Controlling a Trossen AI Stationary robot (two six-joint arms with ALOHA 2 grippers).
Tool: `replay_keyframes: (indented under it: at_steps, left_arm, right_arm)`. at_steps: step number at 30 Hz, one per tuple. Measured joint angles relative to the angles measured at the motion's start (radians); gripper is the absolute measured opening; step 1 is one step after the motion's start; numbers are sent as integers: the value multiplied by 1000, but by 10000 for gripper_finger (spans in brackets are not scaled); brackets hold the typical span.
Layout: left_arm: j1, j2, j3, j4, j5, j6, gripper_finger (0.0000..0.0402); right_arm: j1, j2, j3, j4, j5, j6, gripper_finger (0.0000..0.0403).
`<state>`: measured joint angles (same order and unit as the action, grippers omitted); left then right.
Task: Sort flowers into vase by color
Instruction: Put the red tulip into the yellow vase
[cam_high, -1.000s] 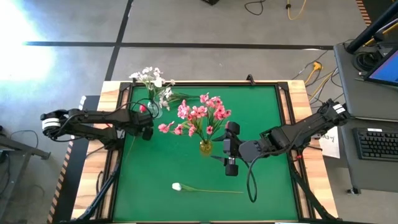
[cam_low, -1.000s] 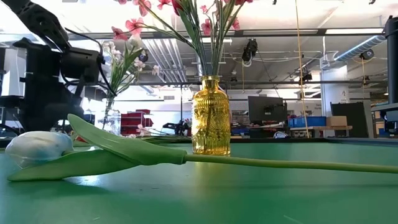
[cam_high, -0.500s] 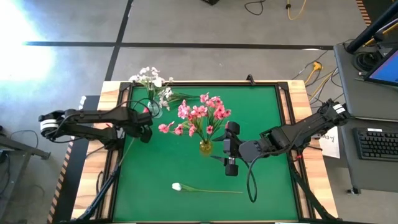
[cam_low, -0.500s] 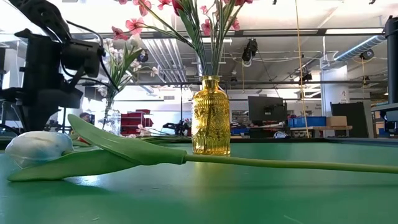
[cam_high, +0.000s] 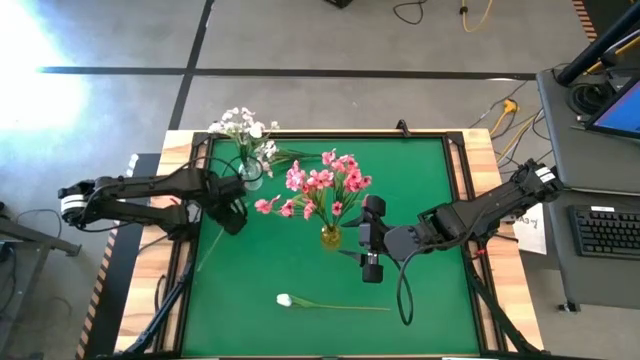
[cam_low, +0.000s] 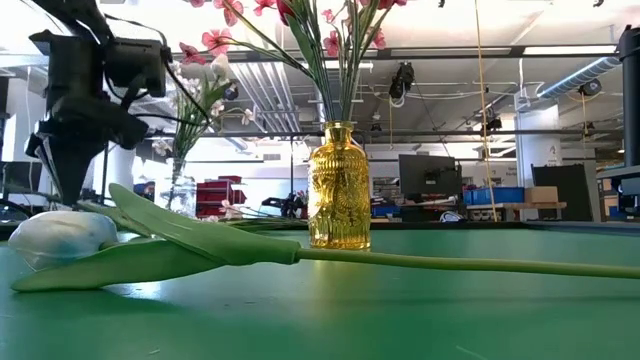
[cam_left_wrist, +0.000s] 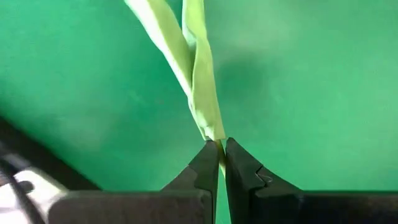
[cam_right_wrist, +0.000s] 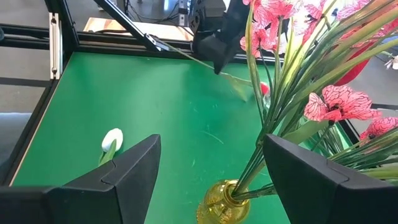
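Observation:
My left gripper (cam_high: 231, 216) hangs near the table's left side, beside a clear vase (cam_high: 248, 176) of small white blossoms. It is shut on a red tulip, whose blossom (cam_right_wrist: 264, 89) shows in the right wrist view. A yellow vase (cam_high: 330, 237) at mid-table holds pink blossom sprays (cam_high: 322, 183). My right gripper (cam_right_wrist: 211, 143) is open just right of that vase and touches nothing. A white tulip (cam_high: 285, 299) lies flat on the table near the near edge, its stem (cam_high: 345, 305) pointing right. My left gripper pinches the red tulip's green stem (cam_left_wrist: 210, 127) between its two fingertips, where the leaves run along the stem. The fingers (cam_low: 68, 175) come from above, pointing down. The stem (cam_right_wrist: 180, 53) slants through the hold, and I cannot tell whether the blossom end touches the table.
Green mat with a raised black frame (cam_high: 205, 140) and a wooden border. Open mat lies between the white tulip and the vases, and on the right half. A desk with a keyboard (cam_high: 608, 230) stands beyond the right edge.
My left gripper has tipped from a downward slant to pointing almost straight down and has shifted a little toward the near edge, staying shut on the tulip stem. The red blossom no longer shows beside the clear vase in the high view.

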<state>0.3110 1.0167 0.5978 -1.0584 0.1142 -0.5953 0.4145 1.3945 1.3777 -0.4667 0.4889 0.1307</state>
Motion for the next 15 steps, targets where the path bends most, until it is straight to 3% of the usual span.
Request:
replay_keyframes:
  at_steps: [8, 15]
  left_arm:
    - [-50, -28, 31, -4, 60, 112, 0]
    - [-62, -55, 88, -45, 139, 115, 0]
  right_arm:
    - [0, 0, 0, 0, 0, -2, 276]
    - [0, 0, 0, 0, 0, -1, 276]
